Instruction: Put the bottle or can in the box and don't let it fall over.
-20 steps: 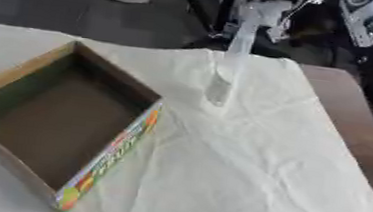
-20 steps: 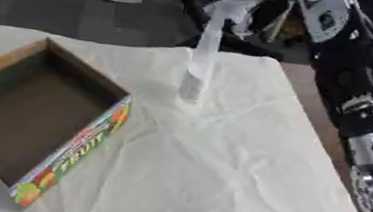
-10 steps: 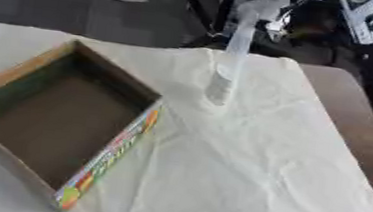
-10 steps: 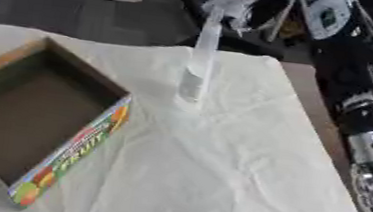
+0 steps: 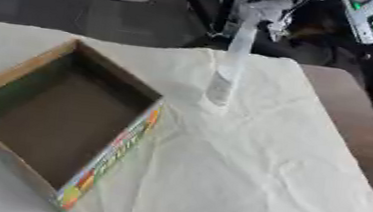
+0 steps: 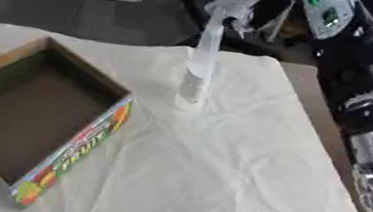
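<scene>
Nothing has shifted: the spray bottle stands upright at upper centre beside the empty cardboard box, the right hand at its spray head, with neither hand's fingers visible.

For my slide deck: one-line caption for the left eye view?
Tall clear bottle upright on white cloth, right of the empty open box.

Both views look steeply down from head height onto the cloth-covered surface, facing its far edge and the dark floor beyond. They share nearly the whole scene: the open box at the left and the tall clear bottle standing mid-far. The right eye view sits slightly rightward, also showing the robot's right arm along its edge.
</scene>
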Controlling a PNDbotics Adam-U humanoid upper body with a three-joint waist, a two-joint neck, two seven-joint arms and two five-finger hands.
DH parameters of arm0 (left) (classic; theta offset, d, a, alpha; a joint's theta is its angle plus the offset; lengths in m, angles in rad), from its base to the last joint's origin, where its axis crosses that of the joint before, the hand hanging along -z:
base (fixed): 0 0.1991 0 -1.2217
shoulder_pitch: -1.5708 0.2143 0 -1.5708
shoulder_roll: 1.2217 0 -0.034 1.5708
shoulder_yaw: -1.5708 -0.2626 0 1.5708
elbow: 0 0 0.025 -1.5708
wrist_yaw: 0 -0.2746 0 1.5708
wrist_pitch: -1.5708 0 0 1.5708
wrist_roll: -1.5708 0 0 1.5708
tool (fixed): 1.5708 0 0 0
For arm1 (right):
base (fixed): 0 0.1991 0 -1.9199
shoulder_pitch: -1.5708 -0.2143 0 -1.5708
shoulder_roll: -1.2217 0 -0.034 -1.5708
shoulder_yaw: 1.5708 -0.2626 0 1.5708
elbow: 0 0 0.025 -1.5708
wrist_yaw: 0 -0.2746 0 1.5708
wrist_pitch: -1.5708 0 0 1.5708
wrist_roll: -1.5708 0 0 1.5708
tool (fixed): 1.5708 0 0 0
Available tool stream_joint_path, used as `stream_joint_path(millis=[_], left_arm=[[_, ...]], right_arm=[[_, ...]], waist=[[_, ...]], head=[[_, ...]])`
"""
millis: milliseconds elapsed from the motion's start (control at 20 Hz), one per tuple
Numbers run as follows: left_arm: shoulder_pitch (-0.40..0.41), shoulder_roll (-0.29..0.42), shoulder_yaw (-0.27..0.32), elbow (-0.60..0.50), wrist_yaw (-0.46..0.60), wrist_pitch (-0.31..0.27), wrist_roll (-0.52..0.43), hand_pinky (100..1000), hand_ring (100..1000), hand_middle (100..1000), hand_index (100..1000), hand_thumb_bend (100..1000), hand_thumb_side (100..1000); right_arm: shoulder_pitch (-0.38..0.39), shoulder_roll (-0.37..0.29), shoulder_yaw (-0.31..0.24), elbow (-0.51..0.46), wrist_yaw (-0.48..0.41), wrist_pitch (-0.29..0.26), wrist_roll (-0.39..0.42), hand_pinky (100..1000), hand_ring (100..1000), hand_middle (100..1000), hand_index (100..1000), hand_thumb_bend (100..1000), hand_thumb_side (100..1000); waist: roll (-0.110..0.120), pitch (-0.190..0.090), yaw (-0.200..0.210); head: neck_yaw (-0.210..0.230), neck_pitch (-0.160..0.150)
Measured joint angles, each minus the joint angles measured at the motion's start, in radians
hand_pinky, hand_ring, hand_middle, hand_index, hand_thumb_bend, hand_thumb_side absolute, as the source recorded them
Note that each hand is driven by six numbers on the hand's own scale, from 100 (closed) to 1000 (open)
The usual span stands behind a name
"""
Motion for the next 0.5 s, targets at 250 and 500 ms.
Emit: stream_joint_path(millis=[250,500], left_arm=[[0.0,0.0,0.0,0.0,0.0,0.0,0.0,946,566,702,601,180,865],[0.0,0.0,0.0,0.0,0.0,0.002,-0.002,947,567,703,601,181,866]], right_arm=[[0.0,0.0,0.0,0.001,0.0,0.005,0.005,780,660,683,783,232,142],[-0.008,0.001,0.0,0.004,0.0,0.008,0.008,758,577,642,763,220,140]], waist=[[-0.001,-0.001,0.0],[-0.003,-0.002,0.0]], head=[[0.0,0.003],[0.0,0.007]])
